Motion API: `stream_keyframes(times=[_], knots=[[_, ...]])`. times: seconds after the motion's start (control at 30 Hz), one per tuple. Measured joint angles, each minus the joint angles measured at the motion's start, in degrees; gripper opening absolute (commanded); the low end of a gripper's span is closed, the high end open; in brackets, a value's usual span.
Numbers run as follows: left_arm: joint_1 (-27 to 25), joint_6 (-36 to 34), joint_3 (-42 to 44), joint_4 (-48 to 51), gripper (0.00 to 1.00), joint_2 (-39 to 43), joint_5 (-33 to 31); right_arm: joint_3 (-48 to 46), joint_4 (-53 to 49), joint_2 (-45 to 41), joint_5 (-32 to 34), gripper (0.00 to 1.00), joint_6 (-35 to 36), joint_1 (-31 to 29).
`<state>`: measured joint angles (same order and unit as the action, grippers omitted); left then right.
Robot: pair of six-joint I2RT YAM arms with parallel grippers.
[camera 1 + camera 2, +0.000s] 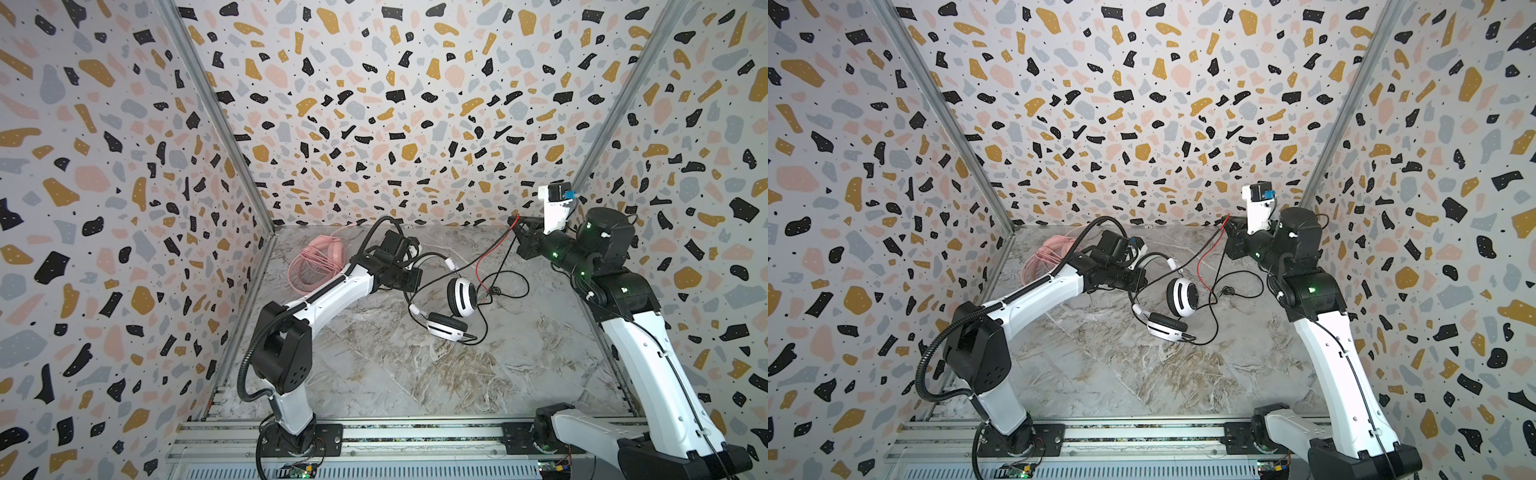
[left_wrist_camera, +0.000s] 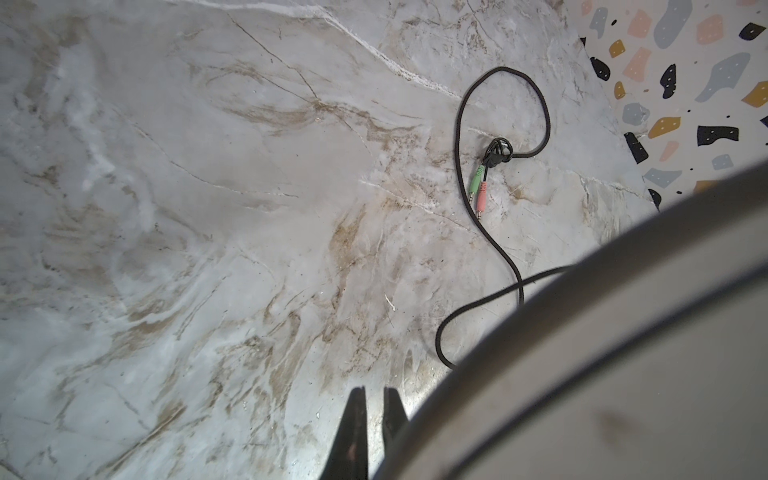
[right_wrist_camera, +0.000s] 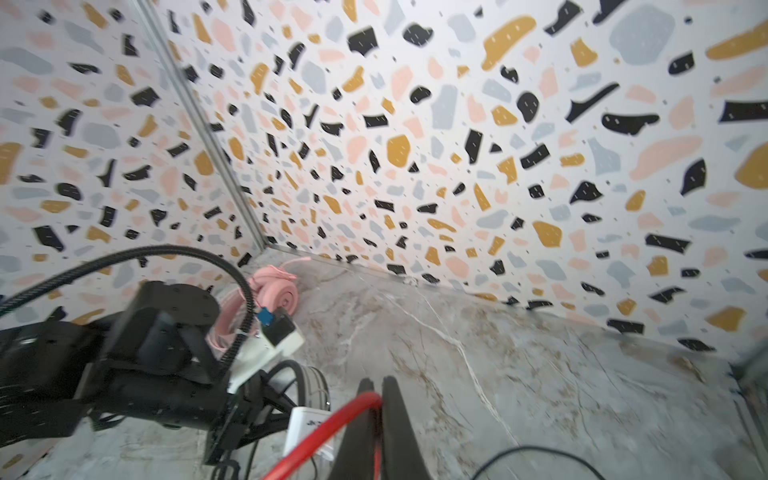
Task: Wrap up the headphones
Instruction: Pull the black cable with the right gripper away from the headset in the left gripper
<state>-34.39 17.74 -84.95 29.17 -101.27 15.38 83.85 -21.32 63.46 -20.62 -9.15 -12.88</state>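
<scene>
Now red cord (image 3: 320,430) off white hdphns (image 1: 460,297) slants far-right, pinched in R gripper (image 1: 516,223).

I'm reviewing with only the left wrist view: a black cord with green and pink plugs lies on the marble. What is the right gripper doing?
Observer: The right gripper hangs high near the back wall, shut on the red cord.
Operator: Where is the pink set?
Observer: The pink headphones lie in the far left corner, cord gathered in loops, with no gripper on them.
</scene>
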Motion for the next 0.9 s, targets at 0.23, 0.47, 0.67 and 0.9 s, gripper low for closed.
stream_keyframes(times=[0.23,0.47,0.67,0.9], knots=[[0.0,0.0,0.0,0.0,0.00,0.0,0.6,-0.1,3.2,-1.6,-4.1,0.00,-0.8,0.0],[0.0,0.0,0.0,0.0,0.00,0.0,1.3,-1.6,5.2,-2.0,-3.0,0.00,-2.1,2.6],[0.0,-0.2,0.0,0.0,0.00,-0.2,1.7,-2.7,7.3,-2.6,-4.2,0.00,-6.2,9.9],[0.2,-0.6,0.0,1.0,0.00,-0.4,-0.1,-1.4,8.7,-2.4,-7.0,0.00,-10.3,14.4]])
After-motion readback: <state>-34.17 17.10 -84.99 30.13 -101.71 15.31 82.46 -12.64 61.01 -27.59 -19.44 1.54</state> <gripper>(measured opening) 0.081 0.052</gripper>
